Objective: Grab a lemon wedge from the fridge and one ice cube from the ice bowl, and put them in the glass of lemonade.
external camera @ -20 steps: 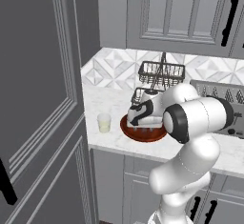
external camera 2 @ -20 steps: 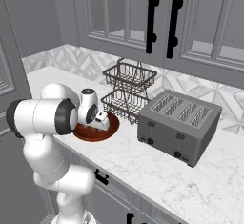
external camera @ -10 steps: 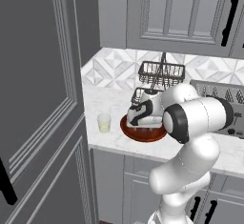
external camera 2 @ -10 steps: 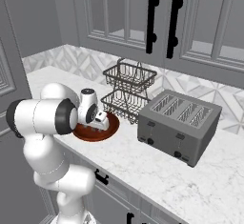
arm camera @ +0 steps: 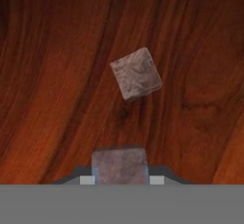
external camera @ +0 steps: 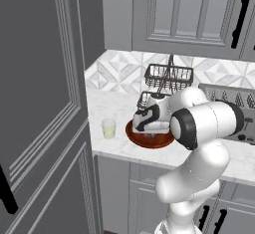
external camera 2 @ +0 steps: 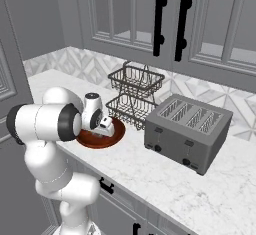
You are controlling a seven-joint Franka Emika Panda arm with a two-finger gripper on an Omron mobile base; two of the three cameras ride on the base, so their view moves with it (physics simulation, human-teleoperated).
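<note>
Seen from the hand, the gripper (arm camera: 119,180) has its fingers clamped on an ice cube (arm camera: 119,165), low inside the wooden bowl (arm camera: 52,89). Just beyond the fingers, a second cube (arm camera: 136,73) lies tilted on the bowl's floor. A glass of lemonade (external camera: 108,128) stands beside the bowl on the counter (external camera: 112,106).

Rendered domestic kitchen: marble tabletop (external camera 2: 165,179), patterned tile backsplash (external camera 2: 75,64), grey panelled cabinets (external camera 2: 130,14) with black handles (external camera 2: 160,19), grey toaster (external camera 2: 187,129), two-tier wire basket (external camera 2: 135,94), glass of lemonade (external camera: 108,128).
</note>
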